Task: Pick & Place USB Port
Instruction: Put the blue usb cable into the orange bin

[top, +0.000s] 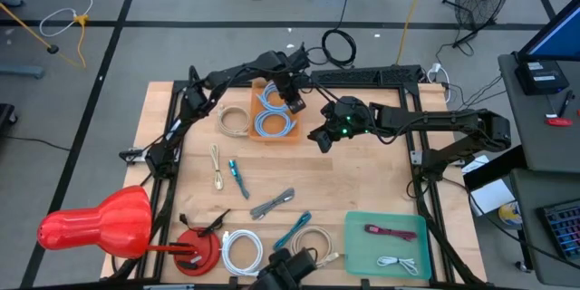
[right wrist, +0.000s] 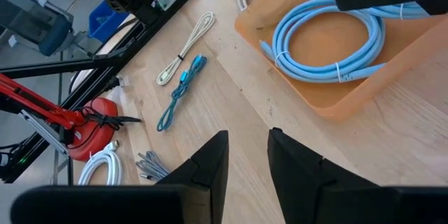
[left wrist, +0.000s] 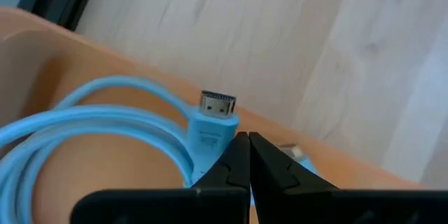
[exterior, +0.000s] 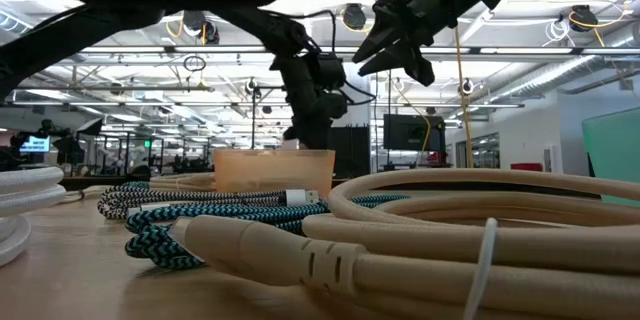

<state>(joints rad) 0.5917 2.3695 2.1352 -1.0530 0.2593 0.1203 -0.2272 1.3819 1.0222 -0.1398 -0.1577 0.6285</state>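
Fingers of the left gripper (left wrist: 248, 159) — pressed together, nothing between them — sit in the lower centre of the left wrist frame, just below a light blue cable (left wrist: 105, 129) whose metal plug (left wrist: 218, 103) points toward the frame's top, lying in an orange tray (left wrist: 42, 42).

High view: left gripper (top: 292, 101) over the orange tray (top: 272, 135) at upper centre, two blue coils inside; right gripper (top: 322, 138) just right of the tray, above bare wood. Green tray (top: 358, 246) at lower right with a dark red cable (top: 391, 231) and a white cable (top: 399, 264).

Low view: tray (exterior: 274, 172) at centre, beige cable (exterior: 420, 230) in the foreground.

Right wrist view: right gripper (right wrist: 247, 155) fingers spread, empty, at lower centre; blue cable (right wrist: 329, 35) in the tray at upper right; teal braided cable (right wrist: 178, 92) on the table (right wrist: 231, 91) at centre left.
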